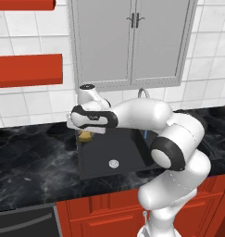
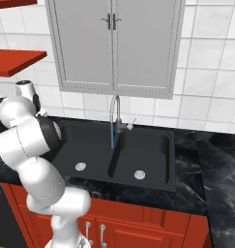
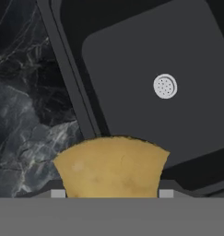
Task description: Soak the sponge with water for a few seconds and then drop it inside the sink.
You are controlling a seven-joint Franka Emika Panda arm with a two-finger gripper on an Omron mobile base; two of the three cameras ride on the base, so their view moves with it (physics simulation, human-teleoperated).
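The yellow-tan sponge (image 3: 111, 168) is pinched in my gripper (image 3: 112, 193), which is shut on it. In the left base view the sponge (image 1: 86, 136) hangs under the gripper (image 1: 86, 133), just above the left rim of the black sink (image 1: 97, 157). The hand view looks down past the sponge onto the sink's left rim (image 3: 72, 87) and a basin with a round silver drain (image 3: 165, 86). The sink (image 2: 153, 145) has two basins. A thin blue stream of water (image 2: 112, 135) runs from the curved grey faucet (image 2: 115, 112) near the divider, to the right of the sponge.
Black marble counter (image 1: 30, 162) flanks the sink on both sides. Grey wall cabinets (image 1: 132, 41) hang above the faucet, and red shelves (image 1: 28, 69) stick out at the left. Red base cabinets (image 2: 138, 227) run below. My own arm (image 1: 146, 115) reaches across the sink.
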